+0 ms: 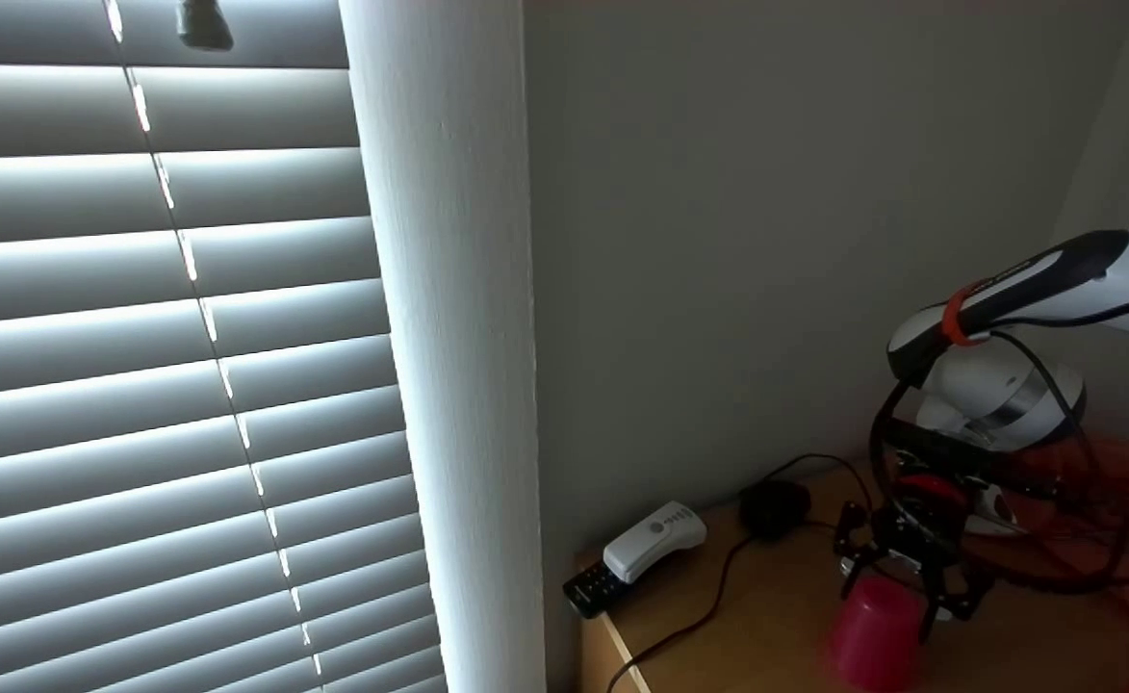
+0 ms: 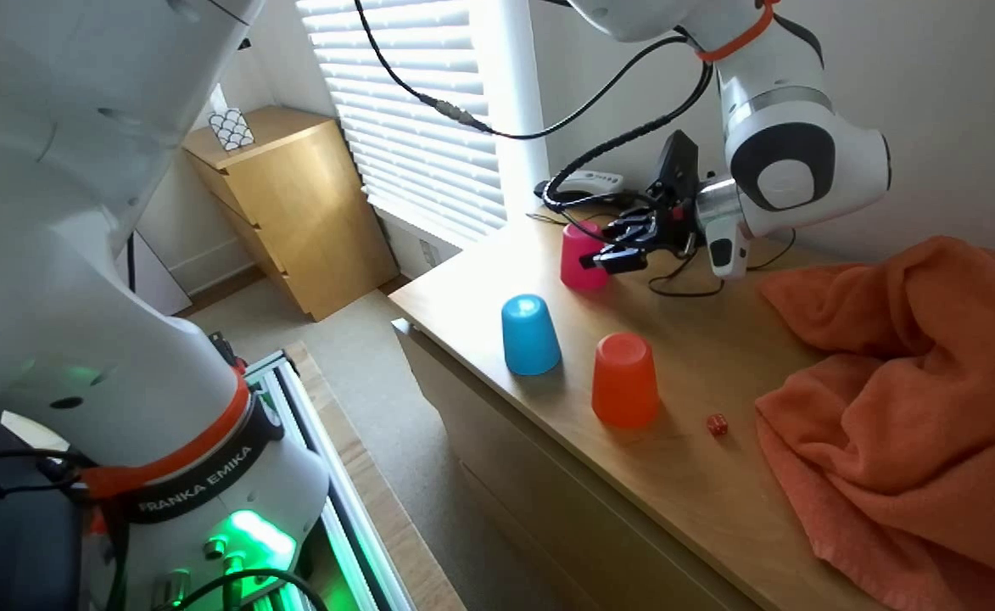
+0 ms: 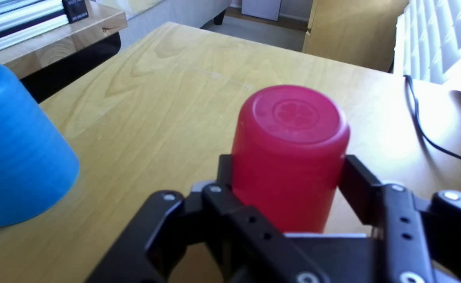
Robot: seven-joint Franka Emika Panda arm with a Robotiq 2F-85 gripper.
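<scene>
- As the wrist view shows it, the claw point(image 3: 287, 169) is closing on the pink cup point(image 3: 288, 155): one jaw to each side, dark tips near the cup wall.
- Pink cup is upside down, clover mark on the upturned base, at the end of the bench point(image 2: 718, 348) nearest the blinds point(image 1: 179, 404). Its rim is hidden behind the claw in the wrist view.
- Blue cup point(image 2: 531, 335): upside down, near the bench edge, apart from the claw.
- Orange cup point(image 2: 625, 382): same pose, near the blue one.
- Red die point(image 2: 717, 424) lies between orange cup and orange cloth point(image 2: 913, 399); cloth in a loose heap.
- Bench corner, in an exterior view: white handset point(image 1: 655, 541) lying over a black remote point(image 1: 591, 589), remote's end jutting past the edge. Round black device point(image 1: 774, 507) near them.
- Black cable point(image 3: 416, 110) runs along the bench, right side of the wrist view.
- Robot base point(image 2: 217, 492): green light on. Wooden cabinet point(image 2: 319, 221) stands well apart, on the floor beyond.
</scene>
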